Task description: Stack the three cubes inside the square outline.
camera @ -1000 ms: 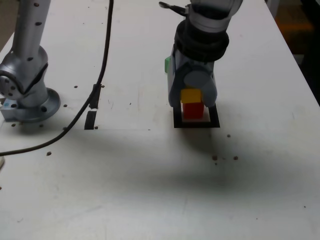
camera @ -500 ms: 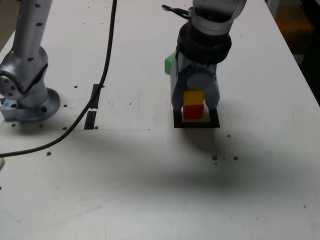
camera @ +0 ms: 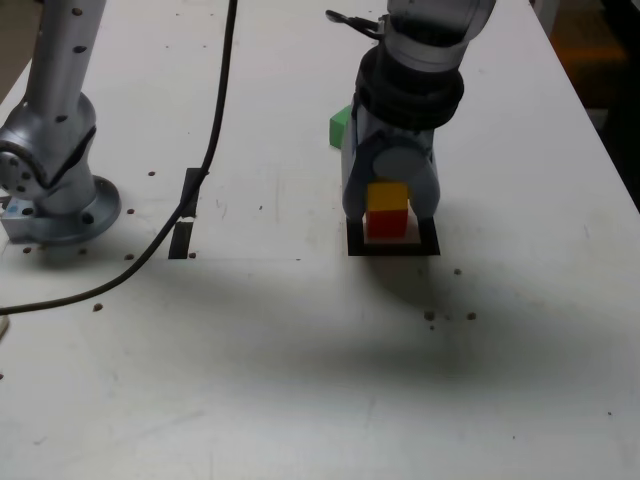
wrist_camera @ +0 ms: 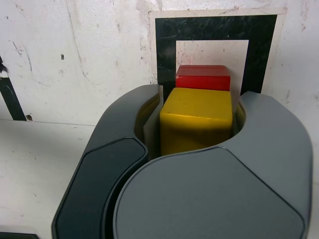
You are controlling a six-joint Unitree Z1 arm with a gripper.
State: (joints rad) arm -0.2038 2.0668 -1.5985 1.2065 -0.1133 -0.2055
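While end effector (wrist_camera: 201, 93) straddles yellow cube (wrist_camera: 197, 117), square outline (wrist_camera: 214, 29) surrounds red (wrist_camera: 203, 78)

Exterior view: I see soft, slightly blurred picture; broad dim shadow across table (camera: 530, 400). Wrist view: brighter, sharper, cube tops lit.

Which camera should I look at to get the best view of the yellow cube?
The wrist view: the yellow cube looks large there, showing its top and one side between the jaws, with the red cube partly behind it. The exterior view shows it only small, above the red cube's face.
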